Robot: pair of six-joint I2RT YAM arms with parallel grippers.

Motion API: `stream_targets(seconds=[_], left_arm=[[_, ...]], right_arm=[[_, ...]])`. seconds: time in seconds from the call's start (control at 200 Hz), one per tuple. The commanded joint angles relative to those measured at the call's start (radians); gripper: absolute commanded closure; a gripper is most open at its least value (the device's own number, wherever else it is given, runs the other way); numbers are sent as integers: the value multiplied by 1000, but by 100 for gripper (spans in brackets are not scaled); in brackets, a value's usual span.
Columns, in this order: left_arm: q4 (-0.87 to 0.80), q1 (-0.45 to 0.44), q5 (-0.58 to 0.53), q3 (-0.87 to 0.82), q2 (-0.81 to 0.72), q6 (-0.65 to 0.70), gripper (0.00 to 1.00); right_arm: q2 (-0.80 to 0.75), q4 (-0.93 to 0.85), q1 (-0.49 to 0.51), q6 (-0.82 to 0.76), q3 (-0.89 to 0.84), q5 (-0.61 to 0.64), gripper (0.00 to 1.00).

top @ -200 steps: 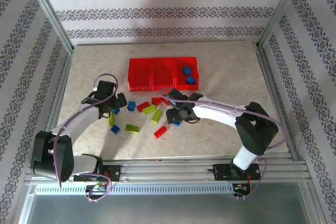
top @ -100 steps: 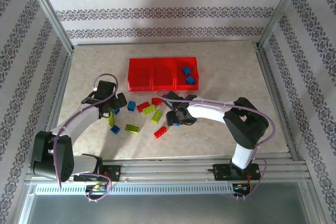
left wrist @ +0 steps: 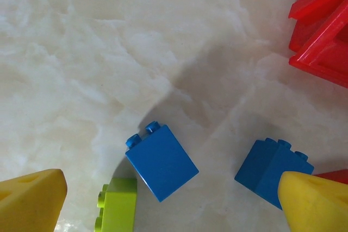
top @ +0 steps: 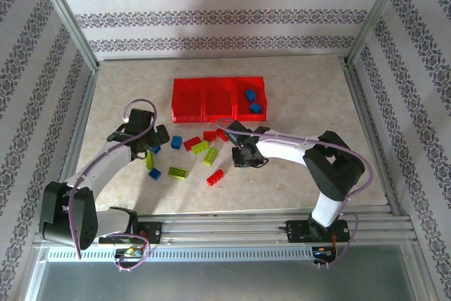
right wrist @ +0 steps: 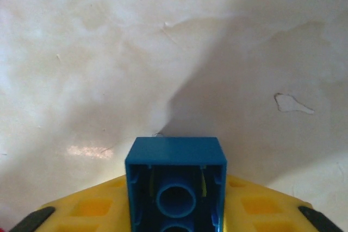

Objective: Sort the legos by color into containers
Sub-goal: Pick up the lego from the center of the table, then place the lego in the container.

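Sorting barely begun: two blue legos (top: 249, 94) are lying in the right-hand bin of the containers (top: 190, 100), while some ten red, lime and blue bricks (top: 211, 156) are waiting loose on the table (top: 303, 96) in front. The right pincer (top: 243, 157) is clamping a blue brick (right wrist: 175, 158) close to the table; the left pincer (left wrist: 173, 205) is hanging wide open and unladen over another blue brick (left wrist: 161, 161). No readable writing is showing.

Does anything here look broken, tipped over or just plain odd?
Only small things. In the right wrist view, the marbled cream tabletop carries a small, irregular, chipped-looking mark. In the left wrist view, a small blue studded plastic brick lies on its side, studs pointing sideways. Nothing looks spilled or broken.
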Motion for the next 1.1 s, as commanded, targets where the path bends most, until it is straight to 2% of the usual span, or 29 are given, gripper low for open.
stream_targets(seconds=[0.0, 0.115, 0.445, 0.76, 1.094], left_arm=[[-76, -7, -15, -36, -38, -36, 0], [-101, -17, -14, -66, -66, -53, 0], [-143, -29, -3, -119, -155, -87, 1], [-147, -33, 12, -141, -180, -100, 4], [-147, -43, 43, -163, -200, -117, 15]], right_arm=[[-12, 27, -20, -20, -25, -16, 74], [-43, 24, -44, -50, -20, -2, 81], [-85, 20, -195, -228, 152, 119, 82], [96, 59, -271, -385, 423, 175, 79], [256, 66, -335, -400, 575, 127, 70]])
